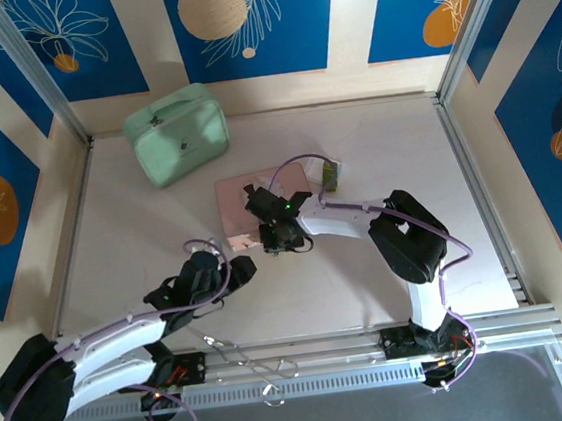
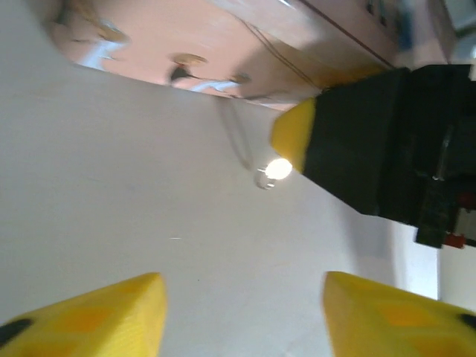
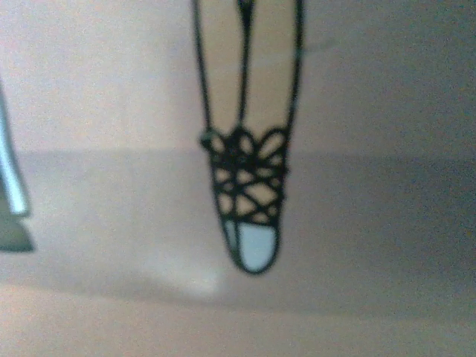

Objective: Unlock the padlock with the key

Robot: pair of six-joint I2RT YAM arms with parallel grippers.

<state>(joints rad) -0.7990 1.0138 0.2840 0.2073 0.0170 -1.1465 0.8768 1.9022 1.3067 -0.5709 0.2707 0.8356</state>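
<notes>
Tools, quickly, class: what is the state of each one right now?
Left tool: open, holding nothing.
Right tool: cannot be told.

Pale table, blue floral wall panels, aluminium rails

Top ext.: fixed, high, behind arm bases, looks down on whole table. L wrist: low over table, faces fwd past own fingertips to pink tin edge and right gripper; both shared w/ top ext. R wrist: v. close, blurred, facing pink patterned surface.
</notes>
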